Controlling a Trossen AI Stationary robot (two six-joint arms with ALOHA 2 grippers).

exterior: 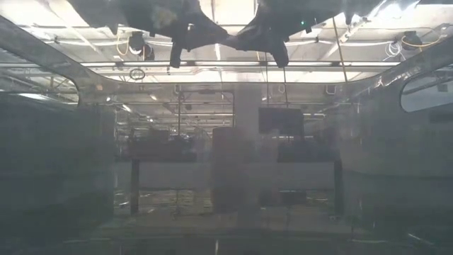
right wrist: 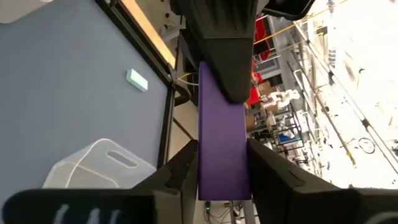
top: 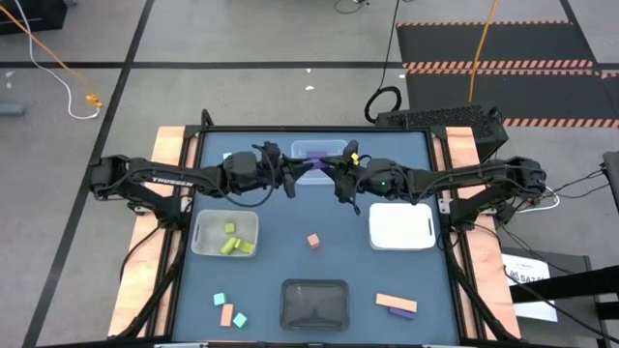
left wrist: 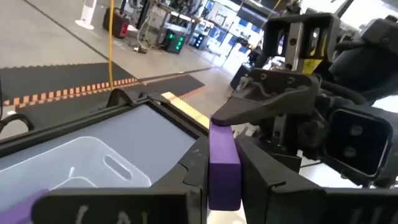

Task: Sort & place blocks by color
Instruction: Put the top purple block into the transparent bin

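Note:
A purple bar hangs in the air between my two grippers, over the table's back middle, right above a translucent tray. My left gripper is shut on one end of the bar. My right gripper is opening on the other end. Each wrist view shows the other arm's fingers on the bar's far end. Several yellow-green blocks lie in a clear tray. A salmon cube lies mid-table.
A white tray stands at the right and a black tray at the front middle. Two cyan blocks and a salmon block lie front left. A salmon bar and a purple bar lie front right.

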